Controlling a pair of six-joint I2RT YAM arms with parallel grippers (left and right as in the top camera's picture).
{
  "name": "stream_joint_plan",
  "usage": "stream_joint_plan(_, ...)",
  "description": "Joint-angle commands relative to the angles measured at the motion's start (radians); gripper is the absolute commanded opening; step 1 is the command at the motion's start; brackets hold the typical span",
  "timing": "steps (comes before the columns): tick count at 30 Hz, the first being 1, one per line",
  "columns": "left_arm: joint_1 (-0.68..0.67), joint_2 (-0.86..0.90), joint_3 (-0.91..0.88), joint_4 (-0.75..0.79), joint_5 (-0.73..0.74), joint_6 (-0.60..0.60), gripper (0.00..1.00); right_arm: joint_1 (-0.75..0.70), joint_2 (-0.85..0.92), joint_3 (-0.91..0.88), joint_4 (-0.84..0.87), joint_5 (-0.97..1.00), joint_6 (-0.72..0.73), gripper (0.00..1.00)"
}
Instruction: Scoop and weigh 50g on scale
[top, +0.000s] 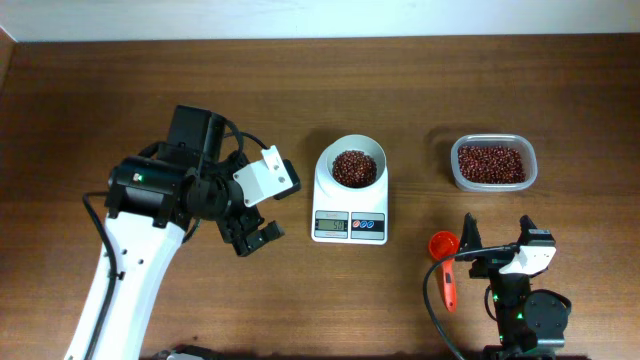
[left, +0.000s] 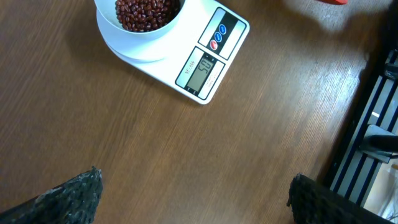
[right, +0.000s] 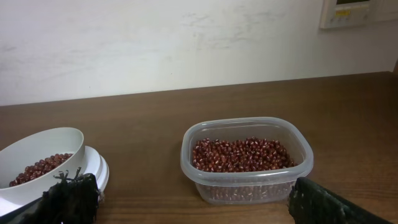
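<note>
Looks like a robotics lab: left arm (top: 150, 190) and right arm (top: 525, 315) at a wood table (top: 300, 80), plain white wall (right: 155, 43), wall panel (right: 357, 12), scale (top: 350, 200) set out between.

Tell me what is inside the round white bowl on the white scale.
Small dark reddish-brown beans lie in the round white bowl; its bottom under them is covered.

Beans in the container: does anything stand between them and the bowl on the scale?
Nothing visible does. Only bare table lies between the container and the bowl. The scoop lies nearer the front edge, beside the right end effector, off that line.
</note>
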Motion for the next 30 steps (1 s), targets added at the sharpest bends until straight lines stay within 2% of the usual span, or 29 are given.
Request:
stream_joint_plan(1,0.003,-0.013,-0.004,-0.001,0.004,0.016,0.99,-0.006,-0.008,-0.008,-0.003,0.012,-0.001,0.99)
stream_joint_plan(18,0.003,-0.026,-0.004,-0.001,0.004,0.015,0.99,-0.006,-0.008,-0.008,-0.003,0.012,-0.001,0.99)
stream_joint_plan(25,0.003,-0.126,-0.004,-0.001,0.004,0.016,0.99,-0.006,-0.008,-0.008,-0.003,0.012,-0.001,0.99)
stream_joint_plan(30,0.004,-0.257,-0.004,-0.001,0.004,0.016,0.99,-0.006,-0.008,-0.008,-0.003,0.012,-0.001,0.99)
